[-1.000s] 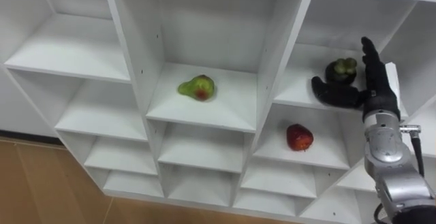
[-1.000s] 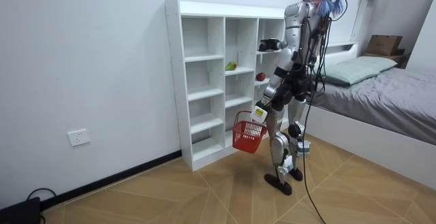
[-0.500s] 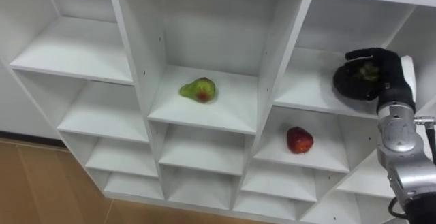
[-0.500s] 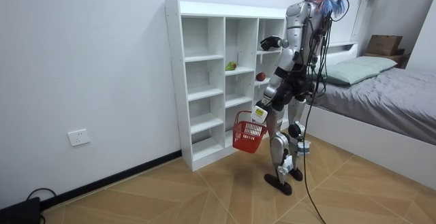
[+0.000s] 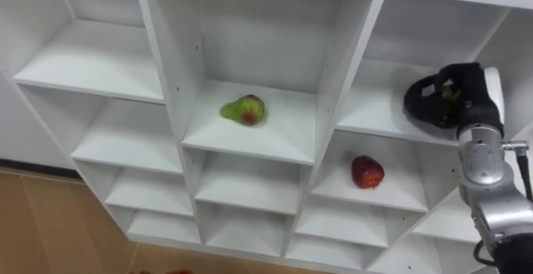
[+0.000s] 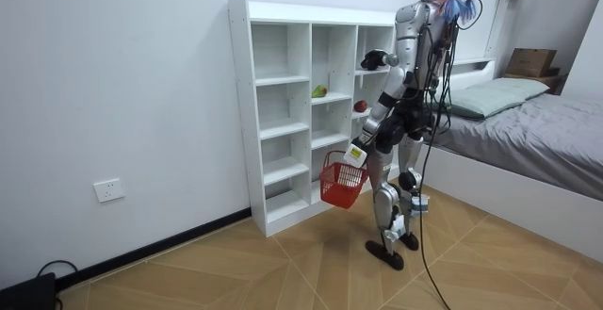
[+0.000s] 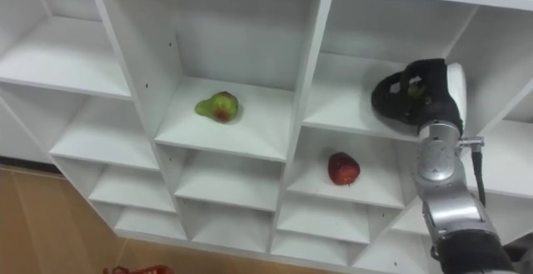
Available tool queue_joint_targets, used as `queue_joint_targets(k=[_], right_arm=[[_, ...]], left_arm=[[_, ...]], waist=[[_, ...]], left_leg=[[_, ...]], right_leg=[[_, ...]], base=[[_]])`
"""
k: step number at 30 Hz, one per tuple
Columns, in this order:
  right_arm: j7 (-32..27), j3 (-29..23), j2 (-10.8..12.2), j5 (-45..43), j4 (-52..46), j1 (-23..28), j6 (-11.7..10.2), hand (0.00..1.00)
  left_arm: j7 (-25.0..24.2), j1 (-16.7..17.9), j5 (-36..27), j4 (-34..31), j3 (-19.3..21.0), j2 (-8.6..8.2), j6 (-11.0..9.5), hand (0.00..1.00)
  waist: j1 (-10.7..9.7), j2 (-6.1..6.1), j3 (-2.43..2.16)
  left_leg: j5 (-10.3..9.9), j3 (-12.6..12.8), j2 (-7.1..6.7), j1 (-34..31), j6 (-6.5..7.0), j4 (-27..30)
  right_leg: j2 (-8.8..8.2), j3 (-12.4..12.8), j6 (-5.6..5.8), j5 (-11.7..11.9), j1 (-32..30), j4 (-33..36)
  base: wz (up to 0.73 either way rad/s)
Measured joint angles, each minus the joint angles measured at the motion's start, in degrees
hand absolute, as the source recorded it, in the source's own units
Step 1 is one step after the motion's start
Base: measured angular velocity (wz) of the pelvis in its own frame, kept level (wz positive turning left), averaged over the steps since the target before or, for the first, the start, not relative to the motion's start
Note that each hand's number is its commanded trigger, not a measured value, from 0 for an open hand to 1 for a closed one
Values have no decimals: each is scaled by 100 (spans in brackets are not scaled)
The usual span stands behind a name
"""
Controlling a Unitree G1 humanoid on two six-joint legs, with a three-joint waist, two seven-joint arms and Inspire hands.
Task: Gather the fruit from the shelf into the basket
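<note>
My right hand (image 5: 463, 99) reaches into the closet's upper right compartment, its fingers curled round a dark green fruit (image 5: 450, 93) that peeks out between them above the shelf. A green pear with a red blush (image 5: 242, 109) lies in the middle compartment. A red fruit (image 5: 366, 171) sits one shelf below my right hand. In the room view I stand facing the white closet (image 6: 283, 112), and my left hand (image 6: 357, 154) hangs low with a red basket (image 6: 340, 181) hanging from it by its handle.
The closet's other compartments (image 5: 92, 57) hold nothing. A bed (image 6: 528, 131) stands close behind me at the room view's right. Wooden floor (image 6: 283, 263) spreads out at the room view's left and front.
My right hand stood open beside the dark green fruit a second ago; its fingers have since curled round it. The basket has swung slightly.
</note>
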Motion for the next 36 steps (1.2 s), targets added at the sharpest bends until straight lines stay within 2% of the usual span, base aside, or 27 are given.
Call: queue_joint_targets(k=[2,4,25,30,36], right_arm=[[26,1,0,-4,1,0,2,100],[25,42,0,-17,5,1,-4,100],[78,138,11,-242,-111,76,-11,100],[46,168,12,-236,-142,77,-25,100],[100,186,82,-228,-274,78,-100,100]], left_arm=[[-5,0,-1,-60,-6,-9,4,100],[-6,-8,-9,-68,-36,-19,1,100],[-22,-48,-27,-84,-63,-17,-37,100],[-106,-153,-161,-84,-104,-59,-38,100],[-134,-408,-236,-89,-355,-128,-43,100]], waist=[[-7,-19,-24],[-4,-14,-26],[-10,-68,-13],[-10,-53,-3],[-95,-29,19]], left_leg=[[0,1,1,1,0,0],[0,1,1,11,0,1],[0,1,4,24,0,2],[0,5,6,24,0,-14],[0,-13,6,27,0,-8]], right_leg=[[0,-3,0,0,1,5],[0,-4,0,0,11,7],[1,18,-3,-3,12,4],[8,22,-3,-3,13,-1],[9,13,-3,-2,31,-11]], base=[[0],[0],[0],[0],[0]])
